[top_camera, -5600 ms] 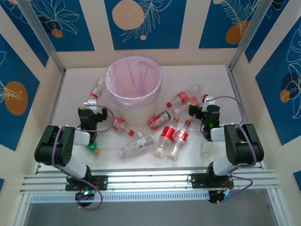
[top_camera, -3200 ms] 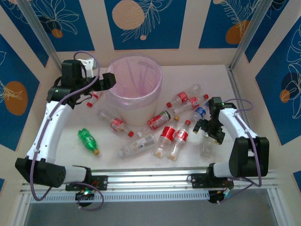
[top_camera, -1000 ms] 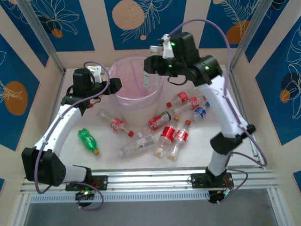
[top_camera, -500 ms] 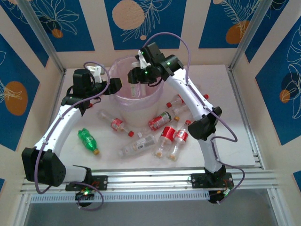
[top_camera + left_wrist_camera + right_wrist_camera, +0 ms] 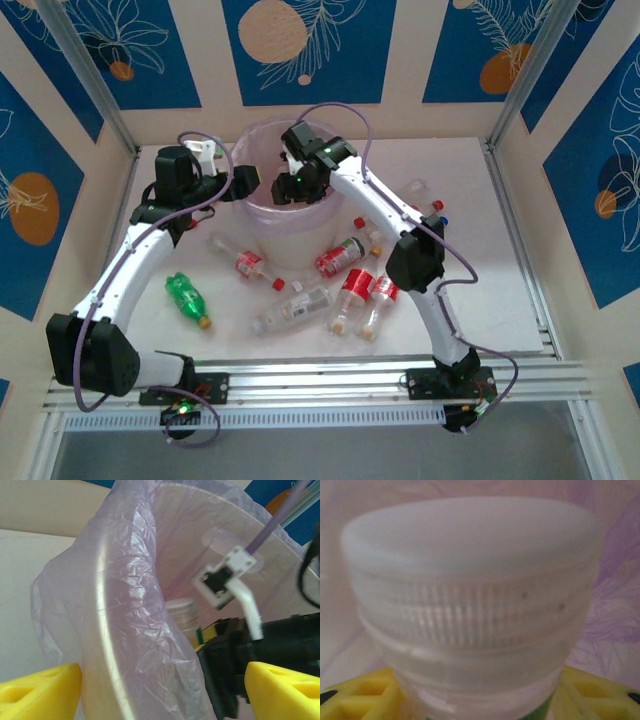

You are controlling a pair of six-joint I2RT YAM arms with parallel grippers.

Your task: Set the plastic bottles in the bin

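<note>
Largest: round white bin (image 5: 280,218) at the far middle of the table (image 5: 500,290), lined with a thin, crinkled, translucent lilac bag (image 5: 135,605) folded over the rim.

Next, two slim white arms with black wrists: left arm (image 5: 120,270) and right arm (image 5: 400,215).

Right gripper (image 5: 290,187) down inside the bin's mouth, yellow pads pinching a held bottle (image 5: 470,580) just under its cap. Clear plastic, ribbed whitish screw cap, a green edge of label below.

Left gripper (image 5: 160,690) spread wide at the bin's left side, bagged rim between the two blocky yellow fingertips (image 5: 40,690), nothing gripped.

Near the bin, five plastic bottles (image 5: 352,288) and a red-and-green can in plain sight on the table, all lying on their sides. Three clear with red labels, one pale-labelled bottle (image 5: 292,308), and one green bottle (image 5: 187,298) with a yellowish cap.

More red and blue caps half hidden behind the right arm, number there not tellable.
</note>
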